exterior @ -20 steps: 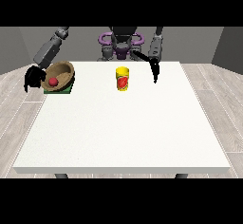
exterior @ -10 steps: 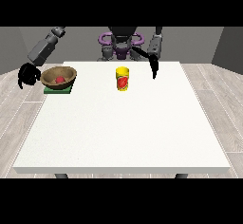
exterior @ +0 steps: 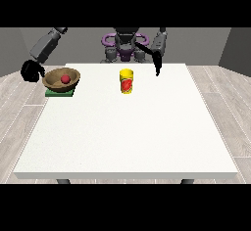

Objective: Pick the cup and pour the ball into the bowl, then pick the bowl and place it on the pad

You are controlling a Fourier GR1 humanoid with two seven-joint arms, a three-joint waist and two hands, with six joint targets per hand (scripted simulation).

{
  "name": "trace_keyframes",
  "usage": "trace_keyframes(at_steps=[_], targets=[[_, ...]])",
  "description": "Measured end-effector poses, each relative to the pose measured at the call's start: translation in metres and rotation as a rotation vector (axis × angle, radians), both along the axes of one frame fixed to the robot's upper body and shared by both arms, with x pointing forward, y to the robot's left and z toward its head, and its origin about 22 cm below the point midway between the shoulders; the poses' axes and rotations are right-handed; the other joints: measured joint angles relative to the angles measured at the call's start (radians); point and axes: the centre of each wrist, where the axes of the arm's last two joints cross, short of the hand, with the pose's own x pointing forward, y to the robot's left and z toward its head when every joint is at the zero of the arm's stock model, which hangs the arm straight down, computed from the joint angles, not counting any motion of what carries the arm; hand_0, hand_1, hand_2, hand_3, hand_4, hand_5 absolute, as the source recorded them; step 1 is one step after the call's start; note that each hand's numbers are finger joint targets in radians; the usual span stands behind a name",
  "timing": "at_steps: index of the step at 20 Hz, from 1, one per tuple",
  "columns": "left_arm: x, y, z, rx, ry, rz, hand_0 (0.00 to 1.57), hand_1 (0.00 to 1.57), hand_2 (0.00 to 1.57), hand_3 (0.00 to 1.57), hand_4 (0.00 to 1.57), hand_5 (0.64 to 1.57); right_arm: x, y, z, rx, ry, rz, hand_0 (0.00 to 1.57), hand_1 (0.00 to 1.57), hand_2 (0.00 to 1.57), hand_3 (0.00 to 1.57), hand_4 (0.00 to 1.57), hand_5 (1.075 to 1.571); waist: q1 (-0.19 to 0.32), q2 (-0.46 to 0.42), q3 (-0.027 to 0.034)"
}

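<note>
Basically done: bowl (exterior: 61, 80) sits on the green pad (exterior: 60, 93) at the bench's (exterior: 127, 137) far corner on the view's left, red ball (exterior: 64, 79) inside it. Yellow cup (exterior: 127, 81) stands upright mid-bench near the far edge, well apart from the bowl. Hand at the view's left (exterior: 31, 71) is just beside the bowl, off the bench edge, fingers curled, holding nothing, not touching the bowl as far as I can see. Hand at the view's right (exterior: 157, 66) hangs over the far edge, near the cup but apart from it, fingers pointing down and looking straight, empty. Judged step: release after placing. Next move likely just calls for pulling the arm clear without nudging the bowl. Cup has a red mark on its side; no readable writing anywhere.
</note>
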Motion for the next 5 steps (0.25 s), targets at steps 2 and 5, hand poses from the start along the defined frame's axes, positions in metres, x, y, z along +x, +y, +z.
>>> trace_keyframes(at_steps=[2,5], targets=[[-0.004,-0.004,-0.013,0.005,0.021,0.008,0.00,0.00,0.00,0.00,0.00,0.682,-0.001,0.002,-0.006,-0.004,0.022,0.008,1.57,1.57,1.57,1.23,0.00,1.525,-0.009,-0.020,0.0001],[-0.002,-0.009,-0.028,0.004,0.077,0.015,0.00,0.00,0.00,0.00,0.00,0.682,0.001,-0.005,0.013,-0.043,0.033,-0.014,0.50,0.50,0.24,0.00,0.38,1.087,-0.025,-0.076,-0.0006]])
